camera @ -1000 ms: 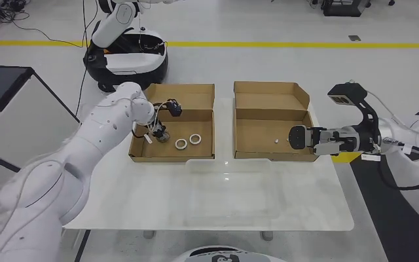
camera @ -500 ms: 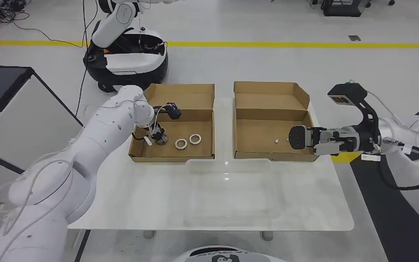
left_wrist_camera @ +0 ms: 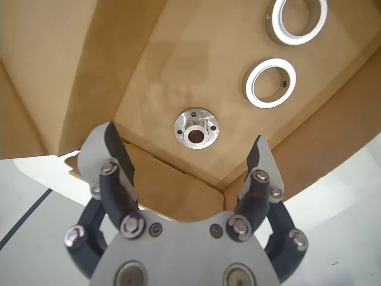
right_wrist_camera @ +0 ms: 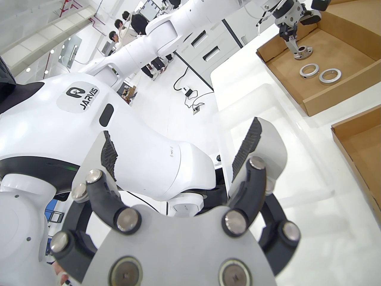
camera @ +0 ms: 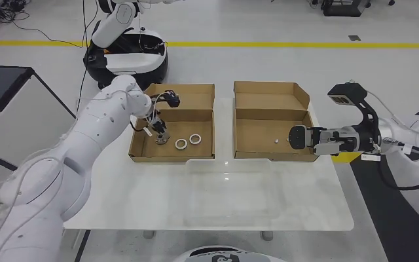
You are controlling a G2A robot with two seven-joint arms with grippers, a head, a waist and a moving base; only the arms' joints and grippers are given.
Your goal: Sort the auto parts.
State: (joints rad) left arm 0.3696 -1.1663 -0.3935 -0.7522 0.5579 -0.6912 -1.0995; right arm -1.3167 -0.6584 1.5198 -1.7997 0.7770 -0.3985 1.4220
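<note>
Plainly, the flanged hub point(left_wrist_camera: 196, 132) gleams silver — three small holes.

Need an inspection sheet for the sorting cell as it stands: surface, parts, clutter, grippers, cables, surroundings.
Surface: white table carrying the left cardboard box, the right cardboard box and a clear bin in front of them.
Job's things: flanged hub, first ring and second ring lie in the left cardboard box; a small part lies in the right cardboard box.
Clutter: nothing seen.
Grippers: left gripper open over the flanged hub; right gripper open, empty.
Cables: floor cable beside the table.
Surroundings: another robot's base and a yellow floor line behind the table.
</note>
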